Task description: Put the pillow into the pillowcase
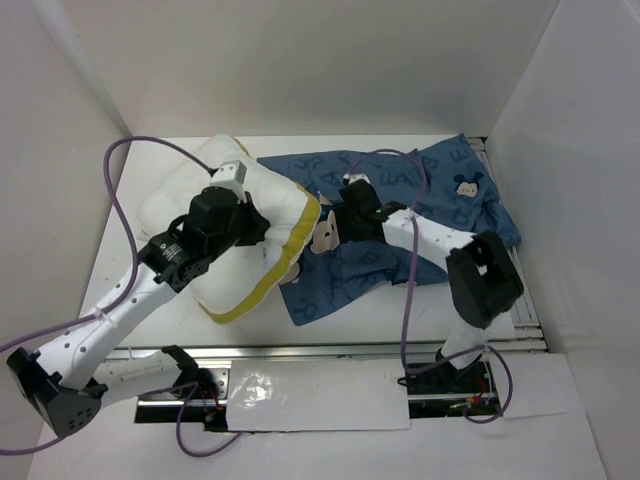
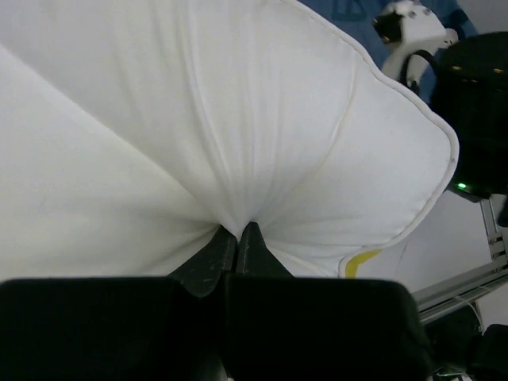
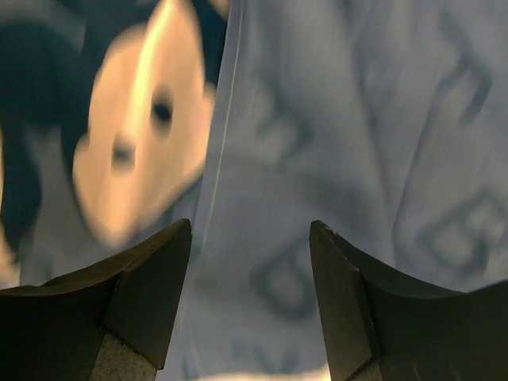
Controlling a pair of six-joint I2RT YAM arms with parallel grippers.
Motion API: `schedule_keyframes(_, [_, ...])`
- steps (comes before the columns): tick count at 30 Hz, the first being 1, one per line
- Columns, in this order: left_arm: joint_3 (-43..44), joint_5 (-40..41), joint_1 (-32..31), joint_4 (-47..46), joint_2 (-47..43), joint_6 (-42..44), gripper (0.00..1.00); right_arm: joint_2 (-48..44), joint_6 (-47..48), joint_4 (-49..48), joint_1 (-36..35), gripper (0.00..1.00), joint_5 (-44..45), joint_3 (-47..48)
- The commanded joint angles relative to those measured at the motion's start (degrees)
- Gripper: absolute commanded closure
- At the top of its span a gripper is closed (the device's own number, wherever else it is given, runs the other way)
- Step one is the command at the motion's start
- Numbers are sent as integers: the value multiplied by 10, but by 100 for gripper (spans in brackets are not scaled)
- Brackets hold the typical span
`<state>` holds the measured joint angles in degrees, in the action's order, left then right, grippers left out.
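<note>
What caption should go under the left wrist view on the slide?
Left wrist view: left fingers shut on a gathered fold of the white pillow, yellow piping showing at its lower edge.

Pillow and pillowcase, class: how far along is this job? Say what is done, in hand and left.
Done: the left gripper is shut, pinching the plump white quilted pillow with yellow piping. In hand: the right gripper hangs open over the dark blue printed fabric pillowcase, gripping nothing. Left: the whole insertion; the pillow lies outside, beside the case.

White walls [image 1: 300, 60] enclose a white table [image 1: 350, 320].
</note>
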<state>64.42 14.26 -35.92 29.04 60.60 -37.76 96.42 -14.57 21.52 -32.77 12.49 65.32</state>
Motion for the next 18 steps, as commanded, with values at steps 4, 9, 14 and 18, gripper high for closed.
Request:
schedule_keyframes(4, [33, -52, 2, -106, 110, 15, 100, 120, 31, -78, -2, 30, 108, 133])
schedule_keyframes(9, [62, -72, 22, -128, 132, 15, 100, 199, 30, -96, 9, 30, 68, 190])
schedule_keyframes(14, [48, -85, 40, -135, 127, 4, 100, 245, 16, -102, 20, 49, 68, 218])
schedule_keyframes(18, [25, -102, 55, -135, 122, -1, 100, 272, 9, -84, 25, 72, 87, 239])
